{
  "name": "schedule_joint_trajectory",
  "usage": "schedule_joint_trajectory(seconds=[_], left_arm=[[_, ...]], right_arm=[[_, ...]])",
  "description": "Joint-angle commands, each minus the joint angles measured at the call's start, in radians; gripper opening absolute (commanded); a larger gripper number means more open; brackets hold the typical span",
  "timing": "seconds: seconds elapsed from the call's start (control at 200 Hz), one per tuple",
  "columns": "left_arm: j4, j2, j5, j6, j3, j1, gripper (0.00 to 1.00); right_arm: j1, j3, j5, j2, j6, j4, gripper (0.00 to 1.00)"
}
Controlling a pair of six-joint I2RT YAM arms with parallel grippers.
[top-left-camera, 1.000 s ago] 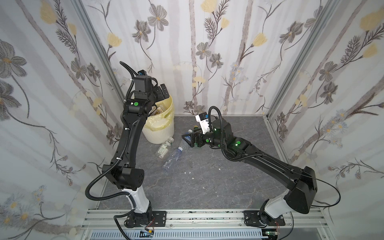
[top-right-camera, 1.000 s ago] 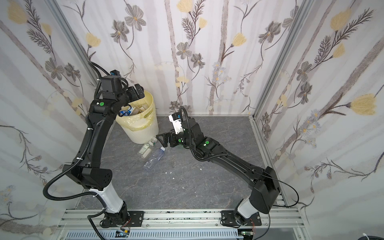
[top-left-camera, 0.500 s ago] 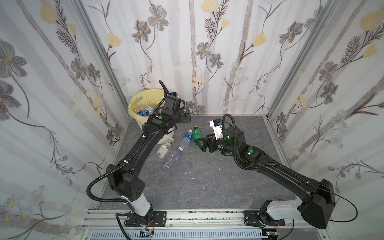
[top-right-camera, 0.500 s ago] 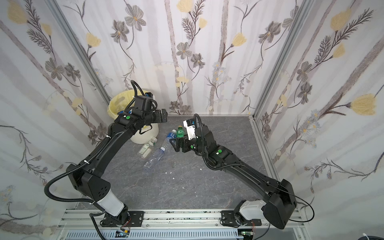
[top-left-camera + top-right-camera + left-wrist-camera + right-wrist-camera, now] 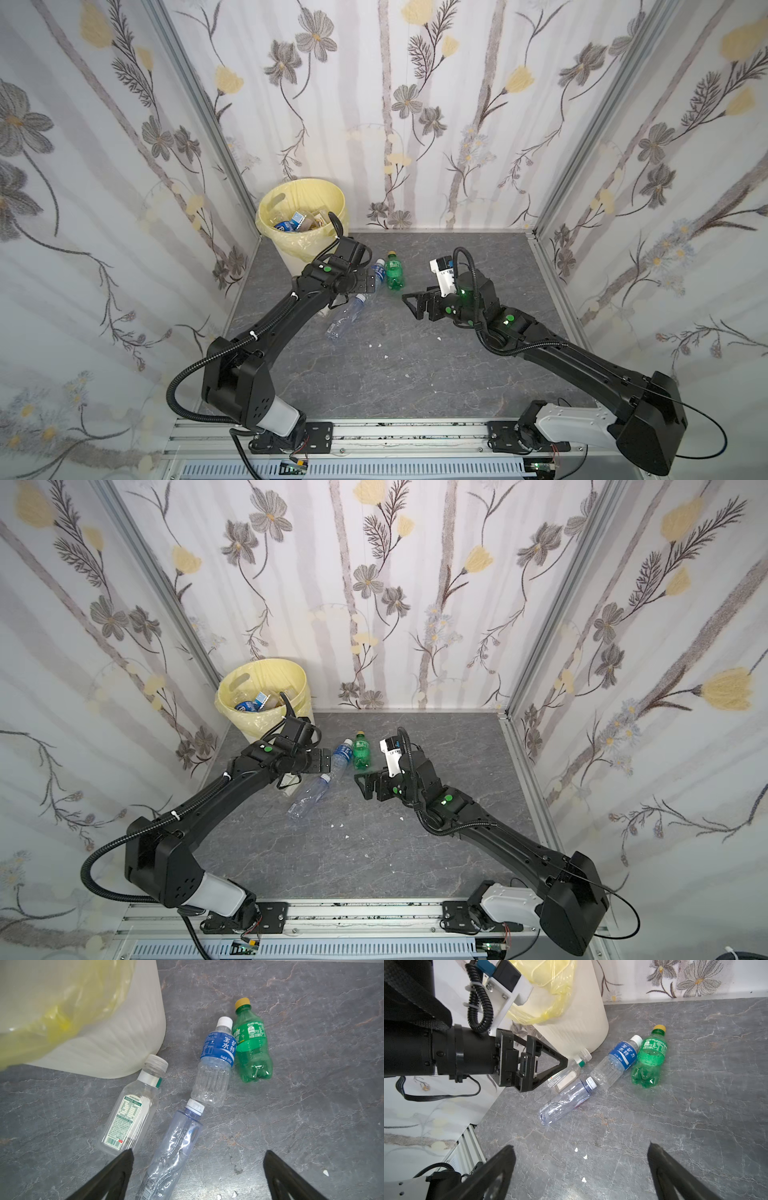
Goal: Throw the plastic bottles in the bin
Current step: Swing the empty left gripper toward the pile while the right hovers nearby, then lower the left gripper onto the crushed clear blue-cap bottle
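Swung down from the bin [image 5: 286,245], the left end effector [image 5: 197,1153] hovers spread and empty over four bottles [image 5: 216,1059] lying on the surface [image 5: 415,374] beside it. Backed off from them, the right end effector [image 5: 580,1149] is spread too. More bottles sit in the bin.

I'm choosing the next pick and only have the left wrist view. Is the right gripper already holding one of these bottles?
Observer: No. The right gripper is open and empty, hovering short of the green bottle and touching nothing.
Operator: Has anything gone into the bin? I only see its outside wall.
Observer: Yes. In both top views the bin has several bottles lying inside its yellow liner.
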Motion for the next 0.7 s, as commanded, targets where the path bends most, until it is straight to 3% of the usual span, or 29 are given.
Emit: schedule_joint_trajectory(seconds=[0.0,0.694], left_arm=[[0.001,-0.013,-0.021,-0.023,-0.058,-0.001,1.0],[0.03,0.085,-0.041,-0.022,-0.217,0.002,1.0]], right_arm=[[0.011,-0.028,0.032,-0.002,-0.005,0.03,1.0],[0.121,-0.156,0.026,0.058,0.055,0.112,1.0]])
